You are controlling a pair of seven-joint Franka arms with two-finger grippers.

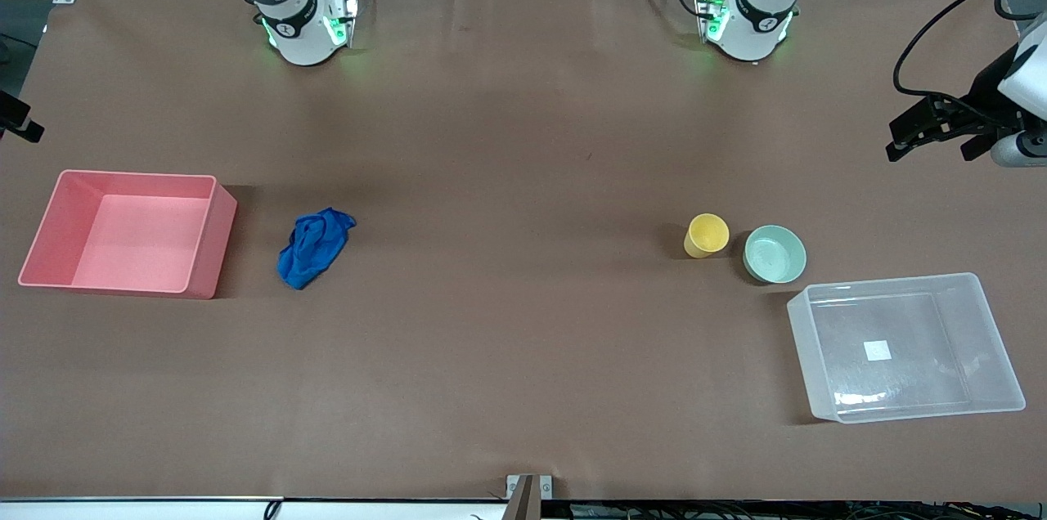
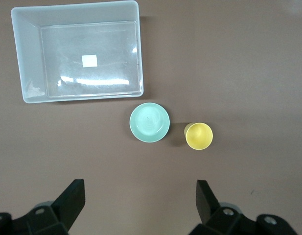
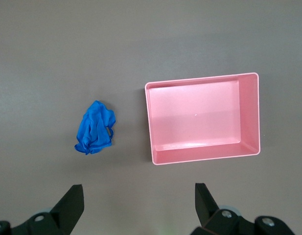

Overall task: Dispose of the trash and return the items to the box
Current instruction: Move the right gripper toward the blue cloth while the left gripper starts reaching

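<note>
cloth (image 1: 313, 248) near pink bin (image 1: 208, 242); cup (image 1: 706, 235) beside bowl (image 1: 775, 254)

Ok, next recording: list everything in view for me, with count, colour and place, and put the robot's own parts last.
cloth wad: one, royal blue, on the table beside the pink bin, toward the right arm's end.
pink bin: one, pink, opaque, nothing in it, at the right arm's end of the table.
cup: one, yellow, upright, beside the bowl, toward the left arm's end.
bowl: one, mint green, between the cup and the clear tub.
clear tub: one, translucent, white sticker on its base, nothing in it, nearer the front camera than the bowl.
table: one, brown.
left hand: one, black fingers, open, up above the cup and bowl.
right hand: one, black fingers, open, up above the cloth wad and pink bin.
</note>
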